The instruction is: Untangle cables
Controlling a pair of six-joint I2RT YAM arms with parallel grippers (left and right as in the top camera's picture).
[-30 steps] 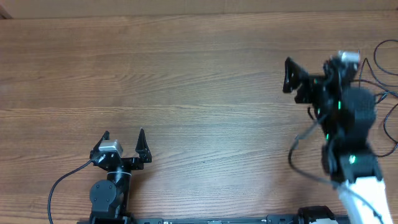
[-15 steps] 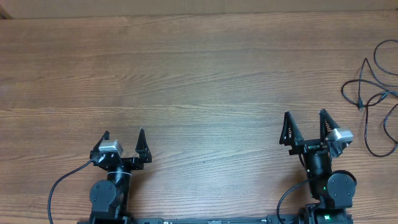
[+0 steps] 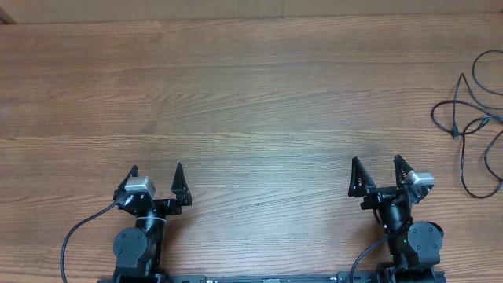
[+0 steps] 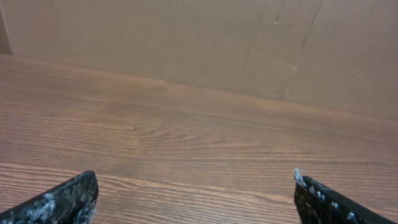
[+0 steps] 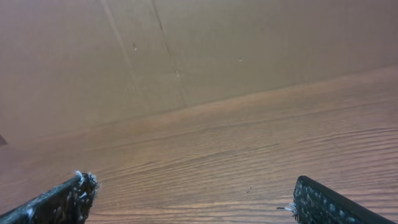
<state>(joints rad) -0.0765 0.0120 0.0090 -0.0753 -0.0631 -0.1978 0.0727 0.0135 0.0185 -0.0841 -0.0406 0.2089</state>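
The cables (image 3: 471,126), thin black cords looped over one another, lie at the table's far right edge and run partly out of the overhead view. Near the front edge at the right, my right gripper (image 3: 376,167) stands open and empty, well short of the cables and to their left. My left gripper (image 3: 156,171) is open and empty near the front left. Both wrist views show only bare wood between wide-set fingertips (image 4: 74,196) (image 5: 320,199); no cable appears in them.
The wooden table (image 3: 236,102) stretches wide between and beyond the arms. A brown cardboard wall (image 4: 205,43) stands along its far edge. A thicker black wire (image 3: 82,232) trails from the camera on the left gripper.
The right arm has drawn back from the cables at the far right to the table's front edge, leaving them lying on the wood. The left arm has not moved.
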